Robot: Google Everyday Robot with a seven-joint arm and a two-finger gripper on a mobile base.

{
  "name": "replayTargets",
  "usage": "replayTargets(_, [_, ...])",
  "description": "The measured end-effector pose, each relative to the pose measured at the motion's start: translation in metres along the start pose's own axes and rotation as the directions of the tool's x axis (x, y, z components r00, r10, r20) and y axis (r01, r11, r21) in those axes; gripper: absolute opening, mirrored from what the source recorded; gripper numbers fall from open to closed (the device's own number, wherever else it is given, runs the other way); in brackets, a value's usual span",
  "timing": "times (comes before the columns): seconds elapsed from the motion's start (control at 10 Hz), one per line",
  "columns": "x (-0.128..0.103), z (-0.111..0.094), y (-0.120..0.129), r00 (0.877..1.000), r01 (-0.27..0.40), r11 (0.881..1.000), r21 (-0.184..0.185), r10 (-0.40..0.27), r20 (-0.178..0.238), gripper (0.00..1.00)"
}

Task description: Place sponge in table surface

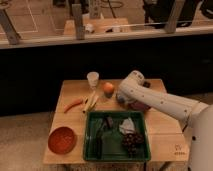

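One light-brown wooden bench (75, 91). On it, one white paper cup (93, 78) at twelve o'clock, one round orange fruit (108, 88) just at four o'clock of the cup, one long orange carrot (73, 104) at nine o'clock. Beside the carrot, a small bundle of pale yellow sticks (91, 101), two at least, exact count unclear. One round red bowl (62, 140) at seven o'clock. One green rectangular plastic tray (116, 113) at six o'clock, holding three things: one dark bunch of grapes (132, 141), one crumpled white piece (127, 126), one dark blurred item (107, 123). One white robot arm (165, 102), with one pincer (122, 98) low over the bench, just at four o'clock of the fruit.
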Motion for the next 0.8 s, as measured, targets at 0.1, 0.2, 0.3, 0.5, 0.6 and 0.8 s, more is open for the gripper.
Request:
replayTargets(0.1, [-0.0005, 0.0007, -0.0007, 1.0, 0.001, 1.0, -0.003, -0.001, 0.004, 0.79])
replayTargets(0.2, [-0.0007, 0.0013, -0.0008, 1.0, 0.001, 1.0, -0.009, -0.001, 0.007, 0.8])
replayTargets(0.3, [-0.0008, 0.0016, -0.001, 1.0, 0.001, 1.0, -0.01, -0.001, 0.01, 0.8])
replayTargets(0.5, [-0.0007, 0.0032, -0.001, 1.0, -0.001, 1.0, -0.011, 0.001, 0.017, 0.8])
replayTargets(0.6, [-0.0003, 0.0034, -0.0011, 1.0, -0.002, 1.0, -0.01, 0.002, 0.018, 0.8])
replayTargets(0.8, [0.0015, 0.0038, -0.0007, 1.0, -0.005, 1.0, -0.007, 0.005, 0.021, 0.8])
